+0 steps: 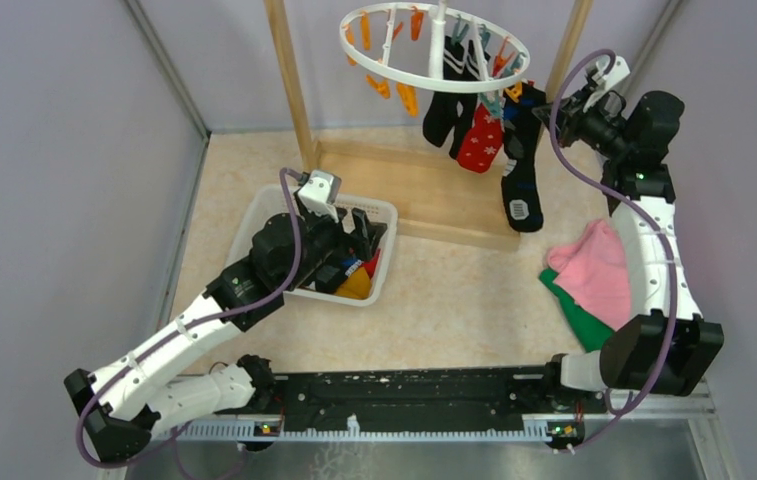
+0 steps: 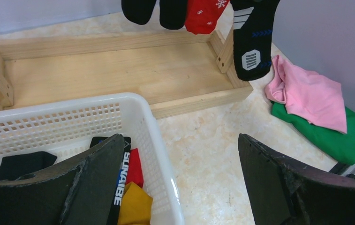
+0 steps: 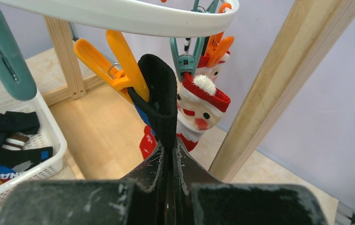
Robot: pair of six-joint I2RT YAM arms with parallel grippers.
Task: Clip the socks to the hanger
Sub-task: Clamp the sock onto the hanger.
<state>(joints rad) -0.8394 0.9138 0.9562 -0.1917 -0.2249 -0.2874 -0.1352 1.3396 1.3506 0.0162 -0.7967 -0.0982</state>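
A white round plastic drying hanger point(image 1: 424, 82) hangs at the top of a wooden rack frame point(image 1: 424, 205), which stands at the far side of a pale tabletop point(image 1: 454, 290). Orange and teal pegs dangle from the ring.

Socks hang under the hanger, above the rack's base board: two black socks with white stripes point(image 1: 446, 115), a red sock with white dots point(image 1: 481, 142) and a long black sock with blue and white marks point(image 1: 522, 175).

Beside the rack's right post, the right jaws are closed on a black sock cuff point(image 3: 159, 93), holding it up against the tip of an orange peg point(image 3: 114, 65). Whether the peg bites the cuff cannot be told. A Santa-faced sock point(image 3: 199, 105) hangs just behind.

In front of the rack's left post sits a white mesh basket point(image 1: 254, 215) holding black, red and yellow-orange socks point(image 2: 135, 206). The left jaws hover wide open and empty above its right wall.

Right of the rack's base, a pink cloth point(image 1: 594, 270) lies on a green cloth point(image 1: 576, 318).
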